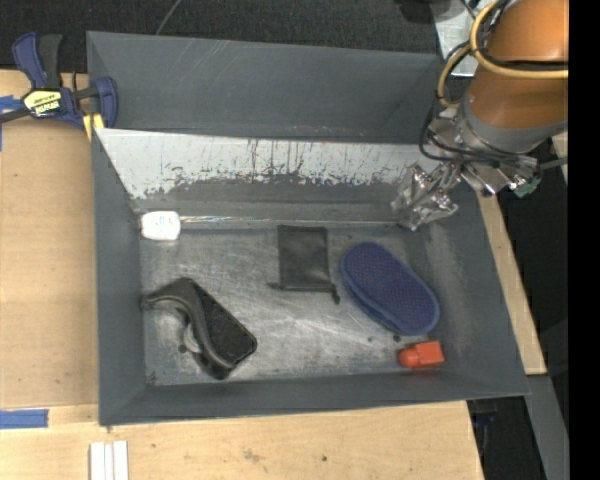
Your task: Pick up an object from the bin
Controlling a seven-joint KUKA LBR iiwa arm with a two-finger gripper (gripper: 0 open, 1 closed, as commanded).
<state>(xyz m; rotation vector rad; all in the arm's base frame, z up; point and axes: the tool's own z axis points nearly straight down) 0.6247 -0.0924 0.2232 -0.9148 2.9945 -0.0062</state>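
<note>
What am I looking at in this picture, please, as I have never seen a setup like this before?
One camera looks down into a grey metal bin from above and slightly to one side. The orange-covered shape at the upper right is the wrist of a robot arm. Its metal gripper is near the bin's far right corner, and I can make out nothing held in it. Five loose things lie on the bin floor: a small white piece far left, a dark square pad in the middle, a blue oval object right of it and nearest the gripper, a small orange block near right, and a black curved object near left. The arm's job is to pick one up.
</note>
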